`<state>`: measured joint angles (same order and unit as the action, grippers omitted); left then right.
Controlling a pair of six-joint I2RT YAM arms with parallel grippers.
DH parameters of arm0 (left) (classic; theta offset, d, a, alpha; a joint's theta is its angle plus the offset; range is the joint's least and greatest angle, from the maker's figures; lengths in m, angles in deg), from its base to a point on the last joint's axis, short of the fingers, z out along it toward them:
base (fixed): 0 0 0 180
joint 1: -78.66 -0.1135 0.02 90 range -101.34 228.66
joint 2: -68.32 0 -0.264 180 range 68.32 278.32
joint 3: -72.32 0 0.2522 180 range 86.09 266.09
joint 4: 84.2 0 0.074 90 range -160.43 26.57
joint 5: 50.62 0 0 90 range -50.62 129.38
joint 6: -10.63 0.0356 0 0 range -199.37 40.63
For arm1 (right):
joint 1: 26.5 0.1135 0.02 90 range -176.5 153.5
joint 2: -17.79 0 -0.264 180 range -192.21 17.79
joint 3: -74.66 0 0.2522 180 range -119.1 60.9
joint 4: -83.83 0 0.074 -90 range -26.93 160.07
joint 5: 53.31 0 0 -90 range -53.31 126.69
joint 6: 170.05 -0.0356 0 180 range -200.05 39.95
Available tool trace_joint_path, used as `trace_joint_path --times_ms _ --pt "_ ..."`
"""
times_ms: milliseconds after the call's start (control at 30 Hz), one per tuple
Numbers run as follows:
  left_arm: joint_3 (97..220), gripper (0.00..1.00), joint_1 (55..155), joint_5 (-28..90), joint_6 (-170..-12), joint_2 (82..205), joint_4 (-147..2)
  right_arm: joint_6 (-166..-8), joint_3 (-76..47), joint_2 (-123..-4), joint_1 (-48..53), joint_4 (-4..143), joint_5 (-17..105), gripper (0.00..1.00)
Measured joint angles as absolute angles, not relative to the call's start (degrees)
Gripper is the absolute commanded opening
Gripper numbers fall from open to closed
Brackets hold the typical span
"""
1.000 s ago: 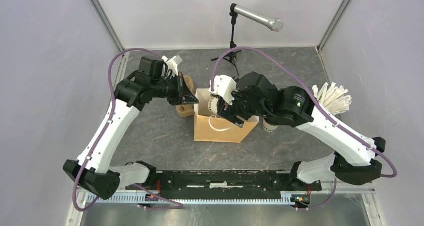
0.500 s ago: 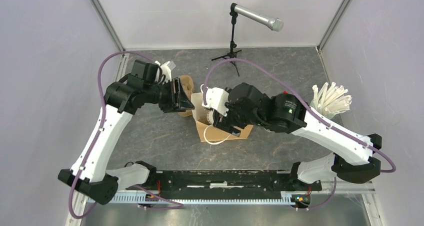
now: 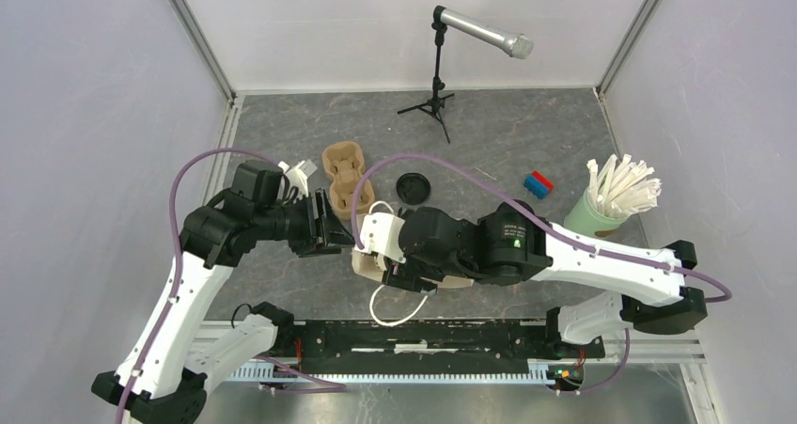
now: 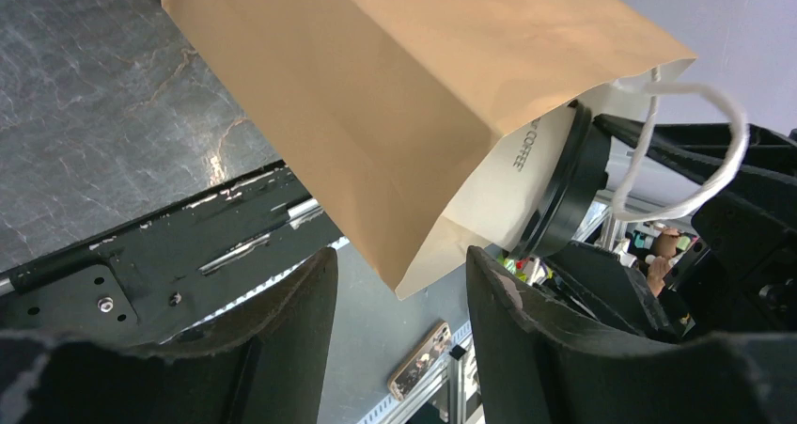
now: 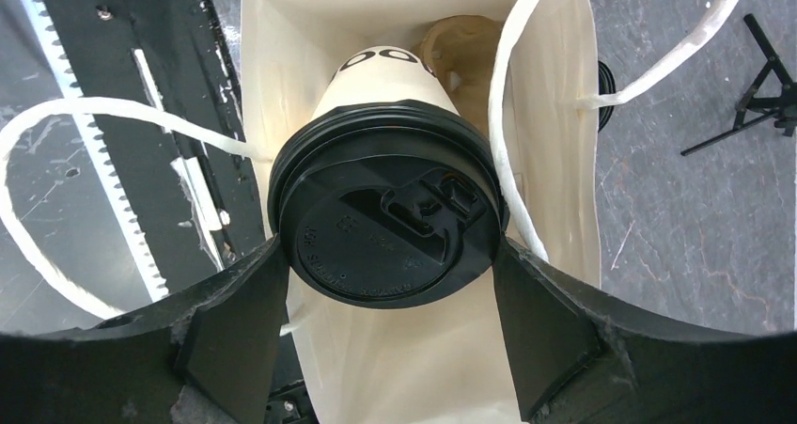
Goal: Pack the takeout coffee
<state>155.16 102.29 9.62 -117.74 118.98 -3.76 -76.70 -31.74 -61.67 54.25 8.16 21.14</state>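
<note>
Packing looked about half done. One cup (image 5: 390, 227) was part-way inside the bag (image 4: 395, 86), its body past the mouth and its lid (image 4: 564, 194) level with the mouth's edge. The right claw (image 5: 390, 283) gripped the cup, one finger pressed to each side of the lid's rim, and had not yet let go. The left claw (image 4: 399, 264) stood open just beside the bag's outer wall, holding nothing.

What seemed left was to seat the cup deeper, release it and set the bag upright. Beyond the bag, the carrier (image 3: 343, 175) lay with empty wells and a loose lid (image 3: 414, 188) sat on the table; no other cup showed.

The cup's long axis ran along the bag's length, with its base pointing toward the bag's bottom and its lid facing out of the mouth at the right claw. Cup and bag looked tipped well off upright.
</note>
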Motion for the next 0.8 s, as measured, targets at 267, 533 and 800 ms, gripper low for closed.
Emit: trace_joint_path --times_ms 267,533,800 --pt "150.1 0.6 102.3 9.0 -117.7 116.2 -5.0 -78.0 -29.8 -61.7 57.3 11.0 16.9 0.64" --pt "147.7 0.52 102.3 8.8 -117.7 114.2 -7.2 -78.5 -21.6 -60.4 61.5 14.4 12.4 0.64" --pt "146.0 0.45 102.3 7.2 -117.0 112.8 -7.8 -78.8 -20.2 -59.0 61.6 16.2 7.0 0.63"
